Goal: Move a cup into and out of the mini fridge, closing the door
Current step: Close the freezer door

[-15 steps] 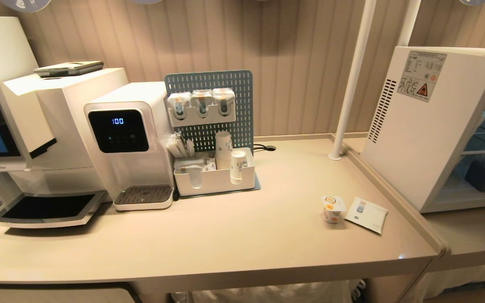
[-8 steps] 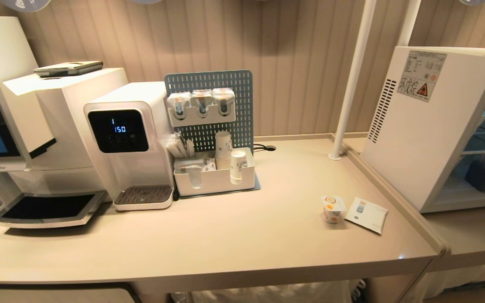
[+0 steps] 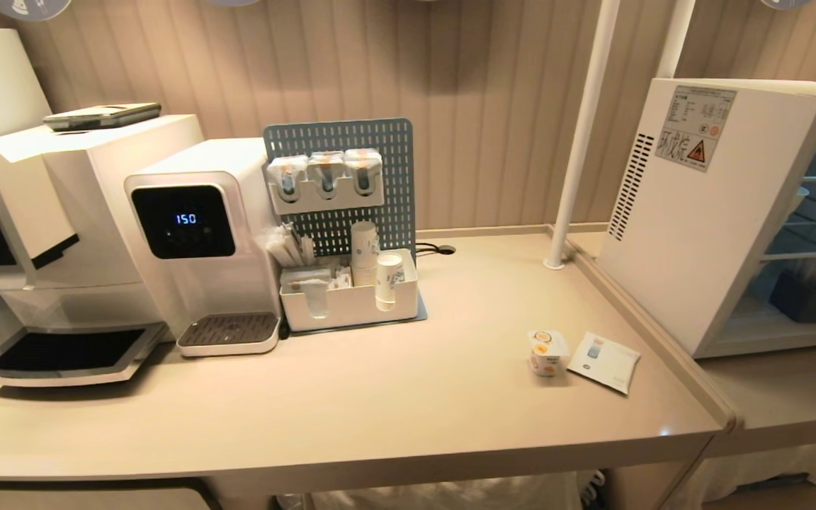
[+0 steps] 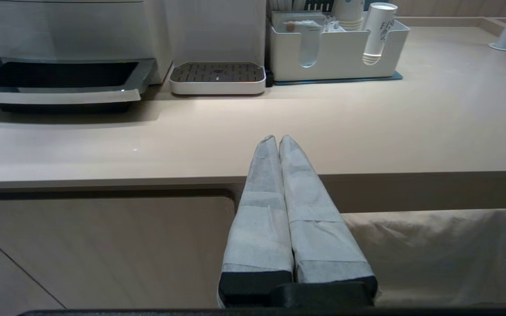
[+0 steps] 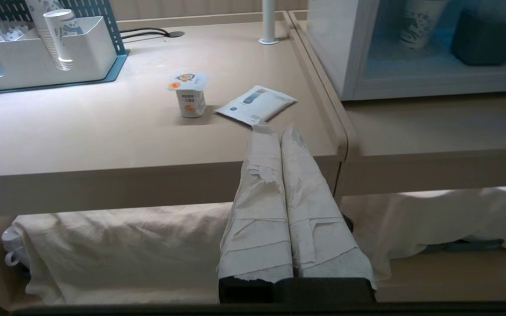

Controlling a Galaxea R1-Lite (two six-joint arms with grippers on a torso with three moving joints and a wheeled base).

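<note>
While both the left gripper (image 4: 278, 139) and right gripper (image 5: 277, 131) sit pressed closed and empty below the counter (image 3: 394, 397) edge, the cup (image 3: 546, 352) stands upright beside a sachet (image 3: 604, 362), near the mini fridge (image 3: 705, 212).
</note>
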